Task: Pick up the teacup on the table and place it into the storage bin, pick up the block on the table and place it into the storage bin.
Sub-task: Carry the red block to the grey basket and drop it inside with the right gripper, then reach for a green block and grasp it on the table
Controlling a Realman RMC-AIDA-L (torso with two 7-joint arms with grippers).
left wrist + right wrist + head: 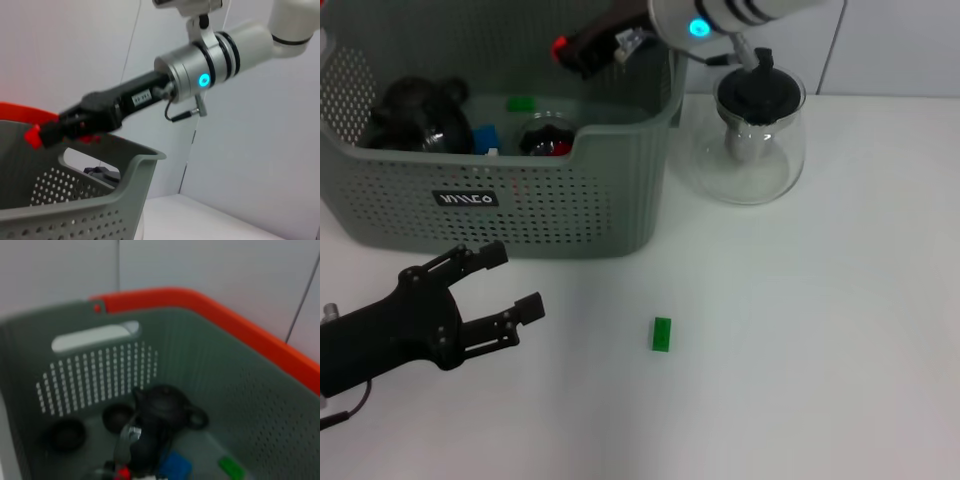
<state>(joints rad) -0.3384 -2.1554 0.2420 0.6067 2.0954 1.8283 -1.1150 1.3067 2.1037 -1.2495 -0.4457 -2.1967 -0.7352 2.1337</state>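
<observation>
The grey-green storage bin point(620, 190) stands at the back left of the table; it also shows in the left wrist view as the storage bin point(125, 175) and in the right wrist view as the storage bin point(210, 370). Two small dark teacups point(117, 417) lie on its floor beside a black teapot point(162, 402). A green block point(662, 334) lies on the table in front of the bin's right corner. My right gripper point(575, 50) hangs over the inside of the bin, at its right part. My left gripper point(517, 280) is open and empty, low over the table, left of the block.
A glass carafe point(752, 140) with a black lid stands right of the bin. Inside the bin are also a blue block point(483, 137), a green block point(521, 103) and a glass point(548, 135). An orange rim point(250, 335) lies behind the bin.
</observation>
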